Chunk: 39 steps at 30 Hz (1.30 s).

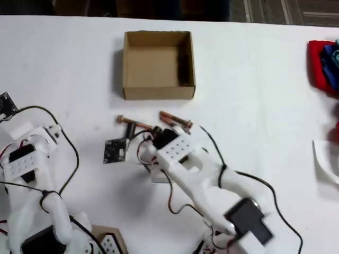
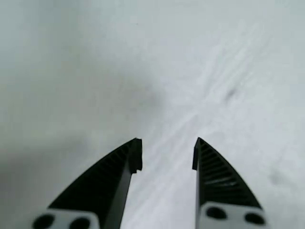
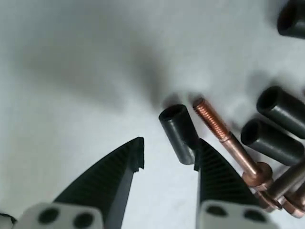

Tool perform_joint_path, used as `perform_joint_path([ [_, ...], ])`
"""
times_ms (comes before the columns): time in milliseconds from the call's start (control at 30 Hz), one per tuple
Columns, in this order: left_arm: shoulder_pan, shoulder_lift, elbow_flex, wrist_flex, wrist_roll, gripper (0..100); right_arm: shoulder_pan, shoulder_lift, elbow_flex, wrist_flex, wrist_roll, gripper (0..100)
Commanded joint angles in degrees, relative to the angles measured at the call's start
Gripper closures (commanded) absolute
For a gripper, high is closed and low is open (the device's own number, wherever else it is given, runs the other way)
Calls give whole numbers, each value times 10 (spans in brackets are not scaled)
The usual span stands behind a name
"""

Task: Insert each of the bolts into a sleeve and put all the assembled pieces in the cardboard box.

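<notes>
The open cardboard box stands at the back centre of the white table, nothing visible inside. Two copper bolts lie just in front of it. My right arm stretches to them. Its gripper is open and low over the table, with one black sleeve lying beside a fingertip. A copper bolt lies next to that sleeve, with several more black sleeves and bolt heads past it. My left gripper is open over bare table.
My left arm sits folded at the near left with its cables. A red and blue bundle and a white object lie at the right edge. A brown piece shows at the front edge.
</notes>
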Motion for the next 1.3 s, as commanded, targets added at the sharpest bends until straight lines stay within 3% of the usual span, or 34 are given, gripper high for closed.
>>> perform_joint_path([
  [0, -4, -4, -26, -10, 3, 808, -4, 51, -47, -5, 5, 830],
  [200, -4, -4, -27, -10, 3, 808, -2, 115, -84, -5, 2, 835],
  [333, -4, -4, -27, -10, 3, 808, -1, 136, -108, -5, 1, 985],
  [500, -4, -4, -27, -10, 3, 808, 30, 142, -115, -4, -8, 976],
  [733, -3, -5, -27, -10, 3, 808, 143, 139, -151, -6, -176, 978],
  [900, -2, -5, -27, -10, 3, 808, 166, 141, -149, -4, -178, 974],
  [1067, -2, -5, -27, -10, 3, 808, 166, 141, -149, -4, -178, 885],
  [1267, -2, -5, -27, -10, 3, 808, 167, 142, -149, -4, -177, 906],
])
